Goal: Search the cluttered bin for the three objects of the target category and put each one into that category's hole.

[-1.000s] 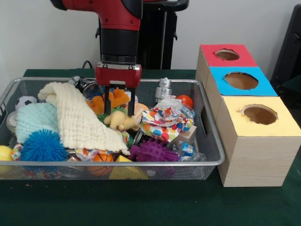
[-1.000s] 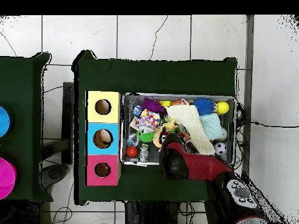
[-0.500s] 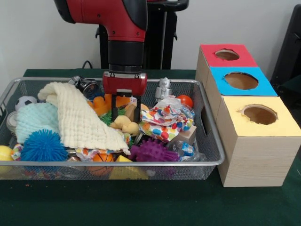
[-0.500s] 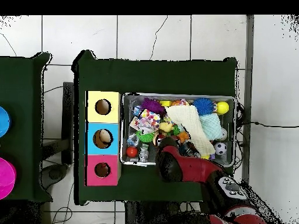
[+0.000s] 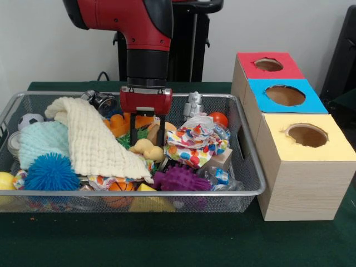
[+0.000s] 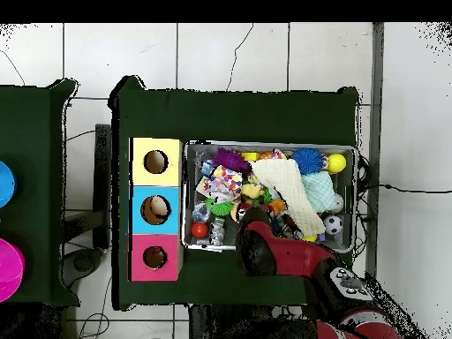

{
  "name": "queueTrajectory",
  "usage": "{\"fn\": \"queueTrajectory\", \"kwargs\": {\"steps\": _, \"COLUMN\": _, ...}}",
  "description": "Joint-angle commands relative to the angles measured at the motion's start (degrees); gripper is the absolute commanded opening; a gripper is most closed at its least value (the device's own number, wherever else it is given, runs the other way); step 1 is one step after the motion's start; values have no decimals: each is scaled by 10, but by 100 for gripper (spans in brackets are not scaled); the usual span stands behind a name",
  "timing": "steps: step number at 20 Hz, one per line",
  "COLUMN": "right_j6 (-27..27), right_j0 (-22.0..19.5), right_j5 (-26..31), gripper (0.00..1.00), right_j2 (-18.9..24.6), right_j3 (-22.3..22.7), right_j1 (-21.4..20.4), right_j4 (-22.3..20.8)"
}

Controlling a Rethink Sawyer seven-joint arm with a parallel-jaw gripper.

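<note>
Bin (image 5: 245, 192) contents look unchanged; tool (image 5: 147, 132) has edged slightly left, fingers apart.

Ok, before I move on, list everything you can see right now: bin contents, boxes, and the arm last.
Wire bin: one, silver mesh, on the green table.
Sorting boxes: three, red, blue, yellow tops, each with a hole, in a row beside the bin.
Cream cloth: one, draped over the clutter.
Mint cloth: one, beside it.
Spiky balls: blue, purple.
Yellow ball: one, bin corner.
Soccer ball: one, black and white.
Orange ball: one, far side.
Dotted cloth: one, multicoloured.
Yellow animal toy: one, middle.
Silver robot figure: one, far wall.
Gripper: red, black fingers open over the yellow toy.
</note>
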Motion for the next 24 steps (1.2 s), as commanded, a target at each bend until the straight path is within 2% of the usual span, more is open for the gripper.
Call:
{"fn": "queueTrajectory", "kwargs": {"steps": 1, "right_j6": 60, "right_j0": -6, "right_j5": 15, "gripper": 100, "right_j2": 35, "right_j3": -83, "right_j1": 0, "right_j4": -5}}
{"fn": "queueTrajectory", "kwargs": {"steps": 8, "right_j6": 57, "right_j0": -4, "right_j5": 3, "gripper": 100, "right_j2": 42, "right_j3": -93, "right_j1": 1, "right_j4": -18}}
{"fn": "queueTrajectory", "kwargs": {"steps": 15, "right_j6": 71, "right_j0": 7, "right_j5": -59, "gripper": 100, "right_j2": 23, "right_j3": -104, "right_j1": 45, "right_j4": -10}}
{"fn": "queueTrajectory", "kwargs": {"steps": 24, "right_j6": 66, "right_j0": 17, "right_j5": -59, "gripper": 100, "right_j2": 11, "right_j3": -124, "right_j1": 55, "right_j4": -4}}
